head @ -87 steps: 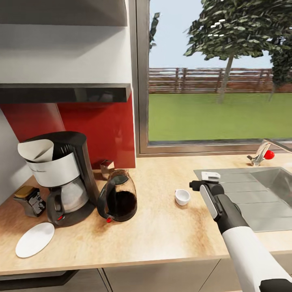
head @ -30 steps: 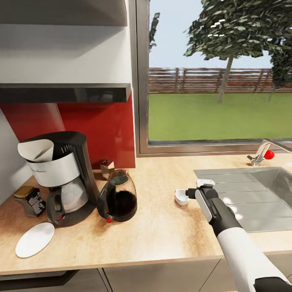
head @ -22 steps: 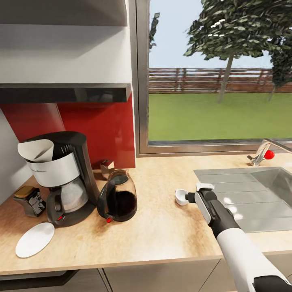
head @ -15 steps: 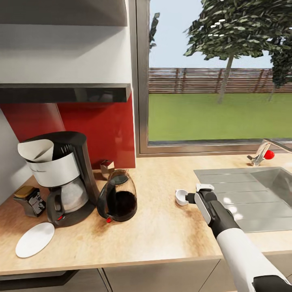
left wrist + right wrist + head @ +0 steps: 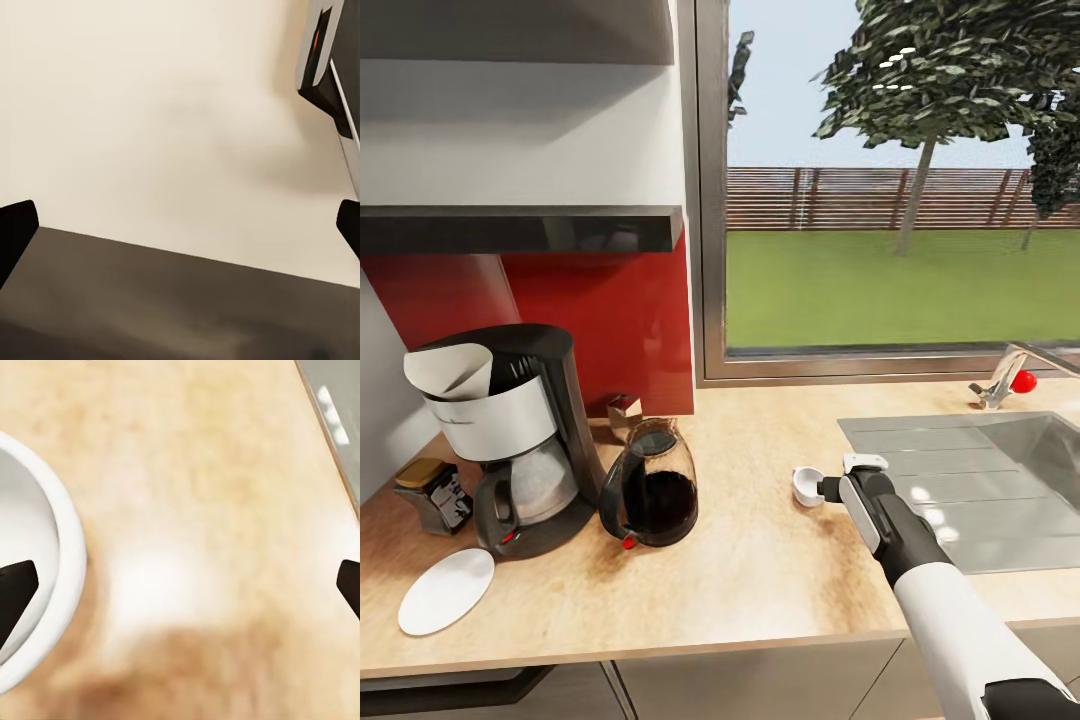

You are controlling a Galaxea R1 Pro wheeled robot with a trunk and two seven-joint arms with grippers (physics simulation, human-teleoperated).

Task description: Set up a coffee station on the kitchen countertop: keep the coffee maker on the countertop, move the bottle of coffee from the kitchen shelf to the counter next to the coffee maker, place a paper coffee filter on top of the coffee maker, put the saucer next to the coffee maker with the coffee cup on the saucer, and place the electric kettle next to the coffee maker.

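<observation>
Coffee maker (image 5: 520,440): stands at the table's (image 5: 760,560) left end, against the red backsplash, already in its place.
Paper coffee filter (image 5: 448,371): white cone resting on top of the coffee maker, leaning toward its left side; that step looks done.
Bottle of coffee (image 5: 433,494): on the table just left of the coffee maker, near the wall corner.
Electric kettle (image 5: 650,497): just right of the coffee maker, handle facing the front edge.
Saucer (image 5: 446,590): flat near the table's front-left corner, in front of the coffee maker, bare, so it awaits the cup.
Coffee cup (image 5: 806,485): mid-table, just left of the sink's (image 5: 1000,490) draining board, well apart from the saucer; in the right wrist view its white rim (image 5: 64,577) curves beside one finger.
Right gripper (image 5: 822,487): reaches low over the table, its tip at the cup's right side; fingers spread wide in the wrist view, one apparently over the bowl, nothing clamped yet.
Left gripper (image 5: 180,232): fingers spread apart, holding nothing, facing a pale surface away from the table.
Step in hand: likely pinching the cup's wall, to carry it to the saucer.
Risk: a light cup may tip or slide when the fingers close.
</observation>
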